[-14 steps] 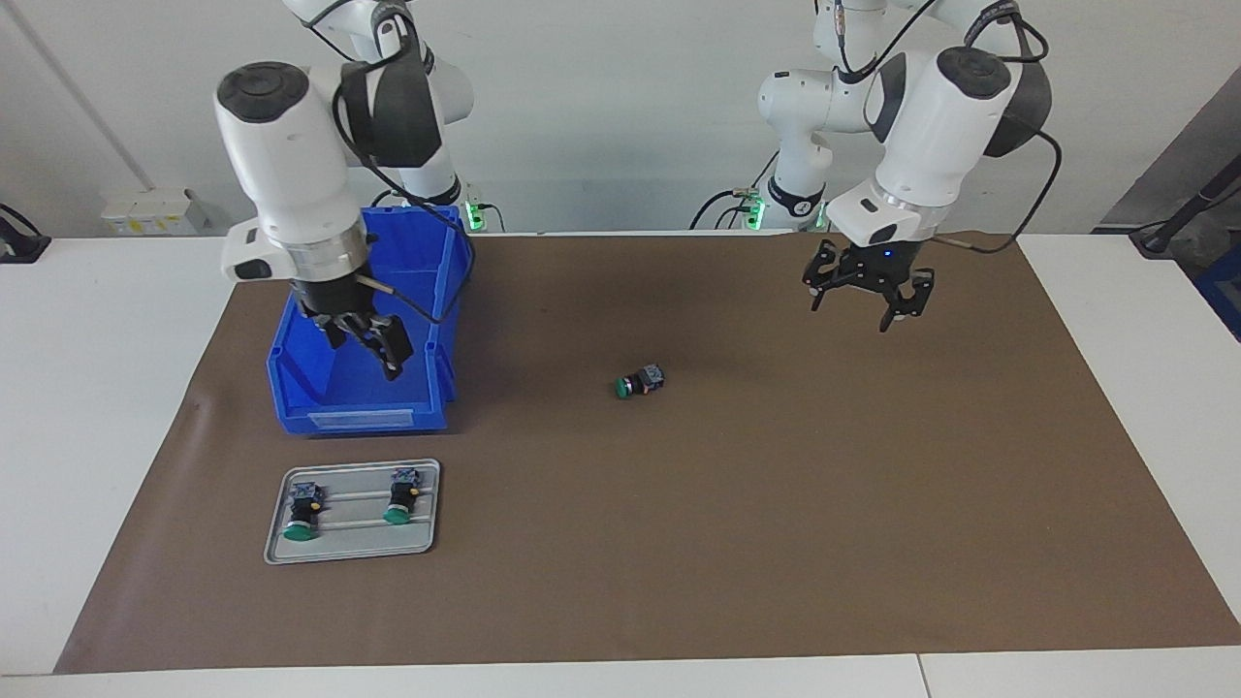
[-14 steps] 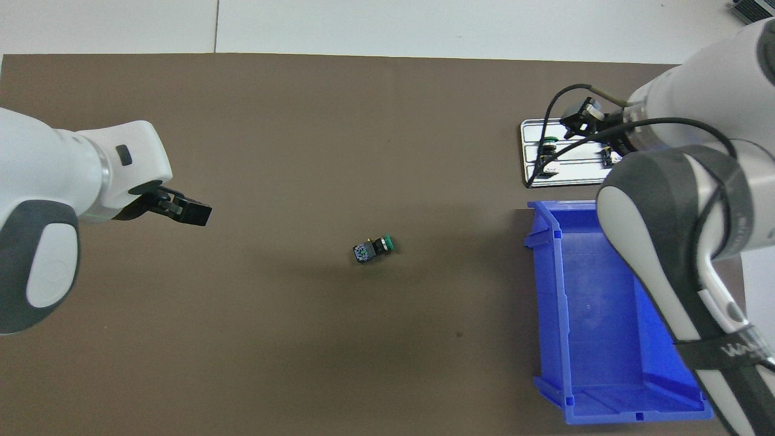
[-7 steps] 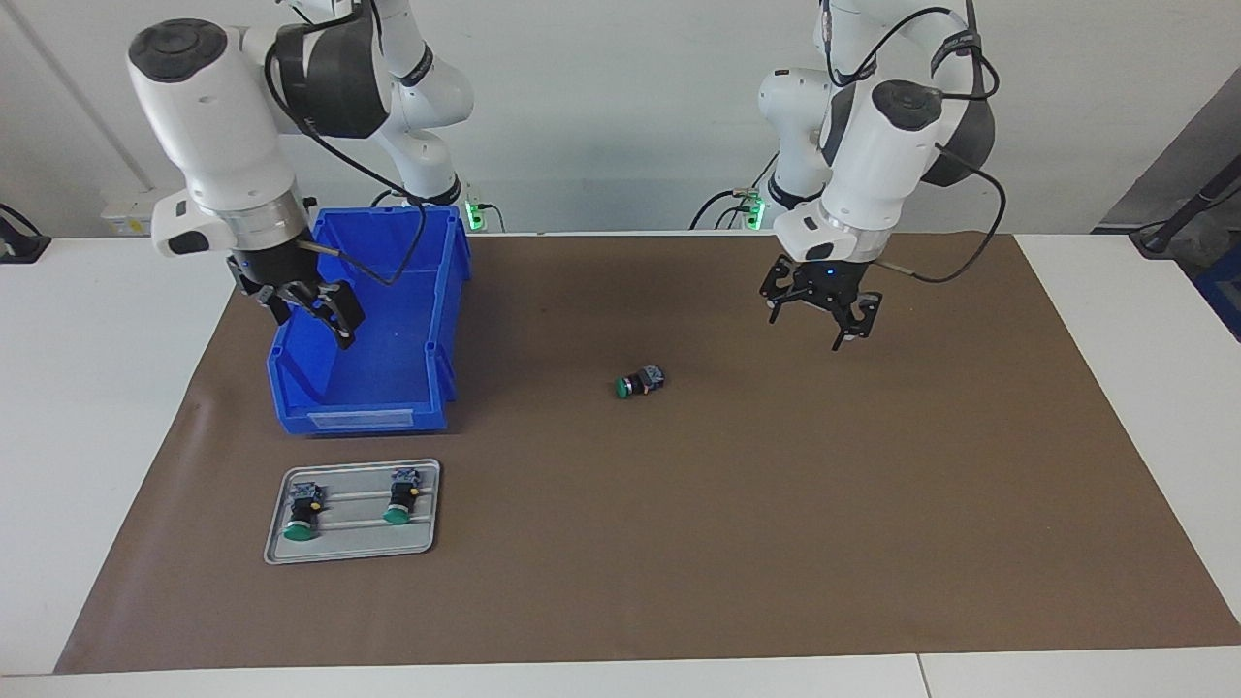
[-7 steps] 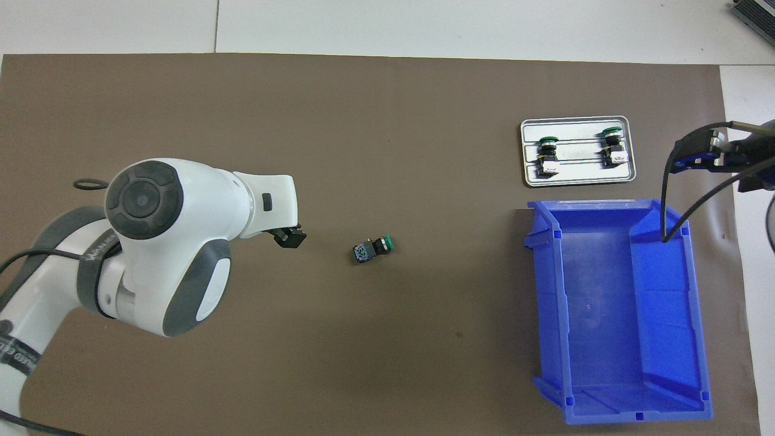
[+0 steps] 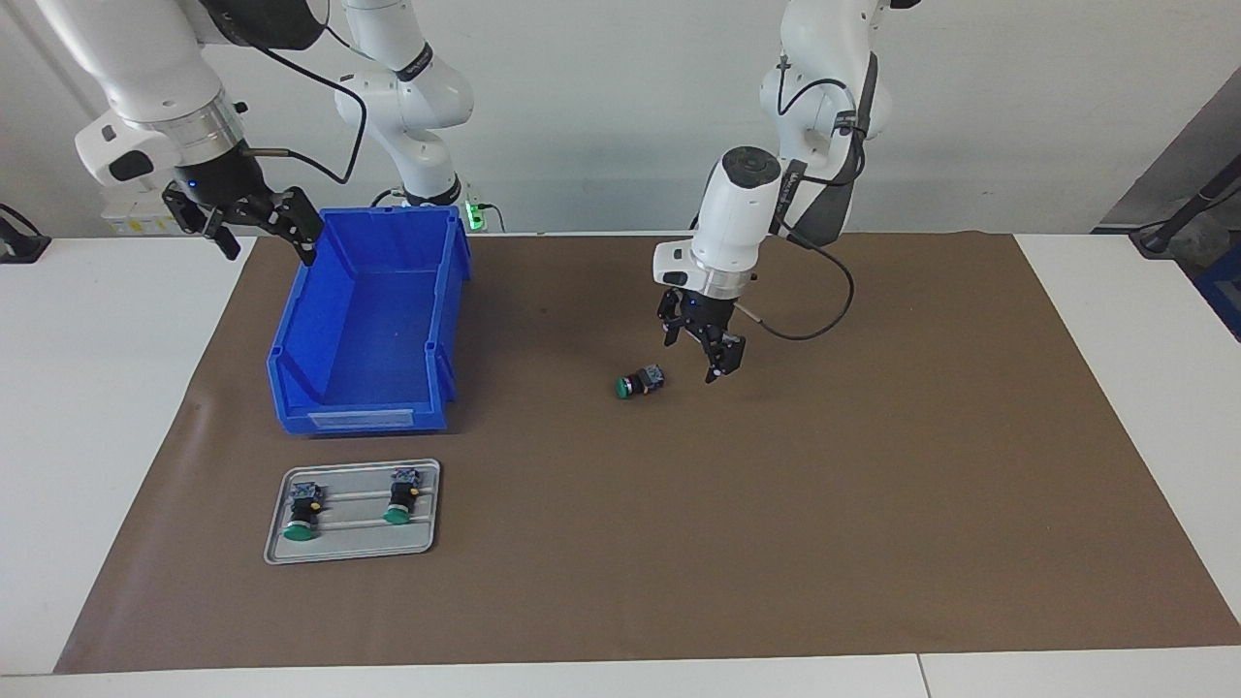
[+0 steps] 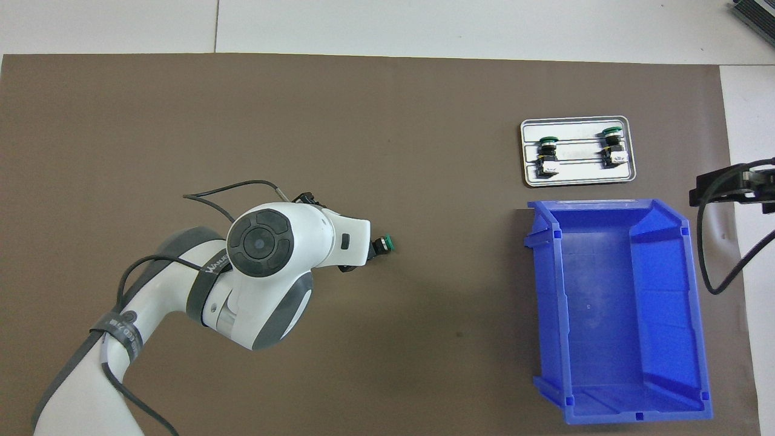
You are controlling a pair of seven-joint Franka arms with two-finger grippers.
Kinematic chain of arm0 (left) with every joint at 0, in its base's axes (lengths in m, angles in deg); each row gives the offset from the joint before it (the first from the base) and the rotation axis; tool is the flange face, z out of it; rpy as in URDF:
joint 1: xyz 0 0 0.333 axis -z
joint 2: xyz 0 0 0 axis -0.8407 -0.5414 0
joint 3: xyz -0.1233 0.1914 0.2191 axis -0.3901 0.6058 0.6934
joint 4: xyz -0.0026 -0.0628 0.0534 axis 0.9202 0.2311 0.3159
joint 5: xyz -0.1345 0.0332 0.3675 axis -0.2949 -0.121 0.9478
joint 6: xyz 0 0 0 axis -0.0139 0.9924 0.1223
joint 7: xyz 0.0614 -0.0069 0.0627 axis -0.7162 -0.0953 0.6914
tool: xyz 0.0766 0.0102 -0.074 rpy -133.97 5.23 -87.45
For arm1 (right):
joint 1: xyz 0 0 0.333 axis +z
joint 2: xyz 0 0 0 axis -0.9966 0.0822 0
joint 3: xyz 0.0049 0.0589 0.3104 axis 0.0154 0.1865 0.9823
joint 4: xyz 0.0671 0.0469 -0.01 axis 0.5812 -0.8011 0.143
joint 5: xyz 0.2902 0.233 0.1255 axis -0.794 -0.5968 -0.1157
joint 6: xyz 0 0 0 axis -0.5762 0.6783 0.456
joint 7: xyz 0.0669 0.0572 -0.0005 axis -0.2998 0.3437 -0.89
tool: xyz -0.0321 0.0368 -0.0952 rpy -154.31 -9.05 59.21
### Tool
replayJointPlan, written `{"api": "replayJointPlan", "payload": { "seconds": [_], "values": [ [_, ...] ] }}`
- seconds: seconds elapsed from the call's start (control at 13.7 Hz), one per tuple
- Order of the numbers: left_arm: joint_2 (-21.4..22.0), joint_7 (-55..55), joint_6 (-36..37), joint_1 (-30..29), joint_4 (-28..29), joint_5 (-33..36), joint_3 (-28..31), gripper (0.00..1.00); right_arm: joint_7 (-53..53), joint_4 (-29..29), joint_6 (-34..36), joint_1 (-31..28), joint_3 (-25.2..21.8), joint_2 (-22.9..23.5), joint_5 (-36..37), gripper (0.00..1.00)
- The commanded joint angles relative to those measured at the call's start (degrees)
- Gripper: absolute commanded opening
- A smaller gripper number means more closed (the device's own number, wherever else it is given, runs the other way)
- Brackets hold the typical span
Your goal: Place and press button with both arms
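Left tool (image 5: 701,351) swung in to mid-frame, spread, just beside the button (image 5: 640,382); right tool (image 5: 254,221) spread, upper left; looks light, rigid, slippery cap; grip the black body.

White counter (image 5: 1115,310) under a broad brown mat (image 5: 776,504), with a seam (image 5: 918,676) in the bare edge farthest from the robots. Plain pale wall (image 5: 601,107) at the robots' end, evenly lit, no hard shadows. Small green lights (image 5: 472,208) low against it. White socket box (image 5: 131,218) at the wall toward the right arm's end. Darker grey panel (image 5: 1178,165) at the left arm's end, with a black stand (image 5: 1178,218) on the counter there.
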Motion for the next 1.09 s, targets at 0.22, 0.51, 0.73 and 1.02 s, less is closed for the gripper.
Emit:
{"api": "replayJointPlan", "payload": {
  "seconds": [0.22, 0.51, 0.73, 1.02],
  "values": [
    [-8.8, -0.7, -5.5, 5.1, -3.4, -1.1, 1.0, 1.0, 3.3, -2.5, 0.9, 0.5, 0.7, -2.0, -0.5, 1.0],
    [-11.0, -1.0, -8.8, 6.8, -3.5, -5.4, 0.9, 1.0, 2.9, -2.5, 0.8, -0.4, 0.7, -2.0, -1.5, 1.0],
    [-11.2, -1.7, -9.2, 7.2, -3.5, -5.5, 0.9, 1.0, 2.7, -1.6, 1.9, -0.4, 0.6, -2.0, -2.3, 1.0],
    [-11.1, -2.6, -9.2, 8.0, -3.0, -5.5, 0.7, 0.77, 2.8, -1.8, 1.8, 0.1, 0.5, -2.2, -2.4, 1.0]
  ]
}}
